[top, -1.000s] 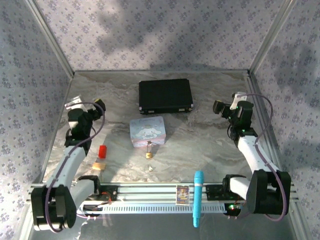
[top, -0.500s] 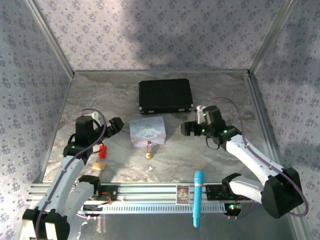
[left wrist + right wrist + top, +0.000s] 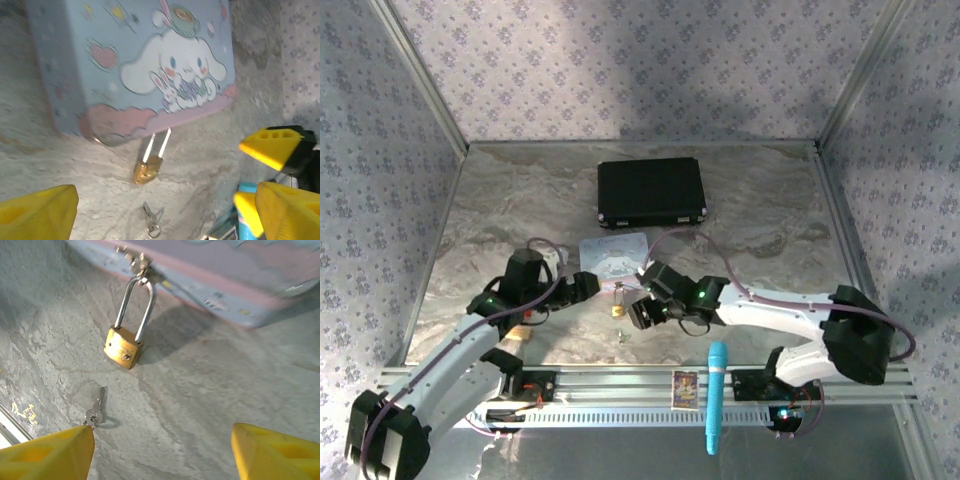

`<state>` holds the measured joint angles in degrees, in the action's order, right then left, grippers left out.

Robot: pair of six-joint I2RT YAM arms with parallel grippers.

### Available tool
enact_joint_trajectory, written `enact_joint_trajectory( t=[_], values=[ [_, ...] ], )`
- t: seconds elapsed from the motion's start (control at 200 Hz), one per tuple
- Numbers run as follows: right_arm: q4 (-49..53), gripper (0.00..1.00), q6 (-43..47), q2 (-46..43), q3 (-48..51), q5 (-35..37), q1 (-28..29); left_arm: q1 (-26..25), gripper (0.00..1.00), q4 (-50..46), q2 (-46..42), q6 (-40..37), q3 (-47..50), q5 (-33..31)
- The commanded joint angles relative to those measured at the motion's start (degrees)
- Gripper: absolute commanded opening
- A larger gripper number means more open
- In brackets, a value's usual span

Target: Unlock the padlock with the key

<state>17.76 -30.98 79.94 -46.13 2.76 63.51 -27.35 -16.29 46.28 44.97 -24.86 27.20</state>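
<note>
The padlock [image 3: 619,306], brass with a thin silver shackle, lies on the marble table, its shackle hooked through the latch of the pastel tin [image 3: 612,252]. The key [image 3: 623,336] lies flat just in front of it. My left gripper [image 3: 582,287] hovers left of the padlock, and my right gripper [image 3: 642,305] hovers to its right. Both stand open with nothing between the fingers. The left wrist view has the padlock [image 3: 146,170] and key [image 3: 151,222] ahead of the left gripper [image 3: 167,202]. The right wrist view has the padlock [image 3: 122,349] and key [image 3: 95,412] up and left of the right gripper [image 3: 162,440].
A black case [image 3: 651,190] lies behind the tin. A blue cylinder [image 3: 717,395] and a small card [image 3: 686,388] rest on the aluminium rail [image 3: 620,380] at the near edge. Patterned walls enclose the table on three sides.
Both arms have swung in from the table's sides to the middle and lowered beside the padlock. Their jaws have narrowed a little but remain open.
</note>
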Motion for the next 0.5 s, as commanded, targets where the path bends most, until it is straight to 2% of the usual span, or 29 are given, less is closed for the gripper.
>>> enact_joint_trajectory(
  t=[0.0, 0.12, 0.26, 0.425, 0.5],
  values=[
    [-2.1, 0.69, -6.5, 3.4, -2.4, 2.8, 3.0, -1.7, 0.87, 2.6, 0.6, 3.7, 1.3, -0.2],
    [-4.5, 0.63, -8.9, 6.3, -3.1, 4.4, 6.5, -2.8, 0.86, 3.8, 0.7, 4.6, 2.2, -0.7],
    [-1.3, 0.55, -10.1, 10.8, -6.5, 7.1, 9.9, -2.9, 0.85, 3.3, 0.4, 4.5, 2.5, -1.9],
    [-1.6, 0.48, -11.7, 14.4, -8.2, 6.9, 11.5, -2.7, 0.85, 2.4, -0.5, 4.9, 2.9, -3.8],
    [-1.1, 0.41, -12.6, 15.8, -8.5, 6.9, 11.9, -2.7, 0.85, 1.9, -1.0, 4.9, 3.1, -4.4]
  ],
)
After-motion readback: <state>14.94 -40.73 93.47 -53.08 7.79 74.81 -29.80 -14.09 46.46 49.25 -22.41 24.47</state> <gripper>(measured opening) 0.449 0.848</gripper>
